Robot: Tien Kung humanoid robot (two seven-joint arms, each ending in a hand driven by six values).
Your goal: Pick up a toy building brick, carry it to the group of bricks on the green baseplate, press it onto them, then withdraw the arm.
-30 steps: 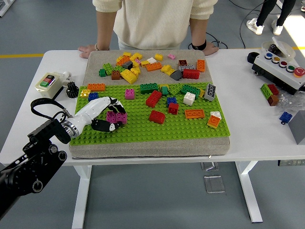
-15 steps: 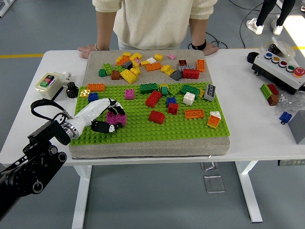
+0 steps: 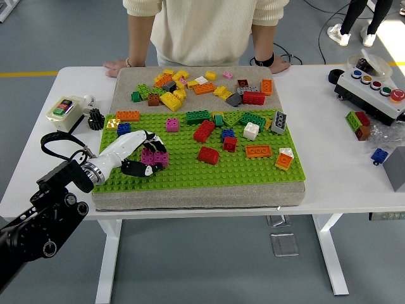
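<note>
**A:** Checking the left hand [image 3: 140, 154]: it sits on the green baseplate [image 3: 190, 174], near its left edge, fingers curled around a magenta brick [image 3: 154, 156]. Brick is down on the studs, thumb on its near side, other fingers over the far side.

**B:** What's around it?

**A:** Blue brick [image 3: 124, 127] and orange brick [image 3: 128, 116] just beyond the hand, toward the baseplate's far-left corner. Pink brick [image 3: 172, 124] further along the far edge. Mid-baseplate, well apart from the hand: three red bricks [image 3: 207, 155], a white one [image 3: 251, 131], an orange flat one [image 3: 258, 151], green ones [image 3: 197, 116]. Nothing lies between the hand and the red bricks, only bare studs.

**B:** Off the baseplate?

**A:** Loose pile of yellow, orange and red bricks [image 3: 171, 85] on the grey pad [image 3: 196, 196] beyond the baseplate's far edge. Left of the baseplate, a small switch box [image 3: 64, 108] and a black gear-like part [image 3: 95, 118]. Right of it, a button console [image 3: 373, 88] and a few stray bricks [image 3: 358, 123].

**B:** Person?

**A:** Standing beyond the far edge, both hands flat on the white table [image 3: 354, 183], one hand [image 3: 116, 66] near the pad's far-left corner. Not touching any bricks.

**B:** Unclear bits?

**A:** Fingers cover part of the magenta brick, so can't tell whether it's one brick or a stack. Left arm is cut off at the bottom-left corner.
</note>
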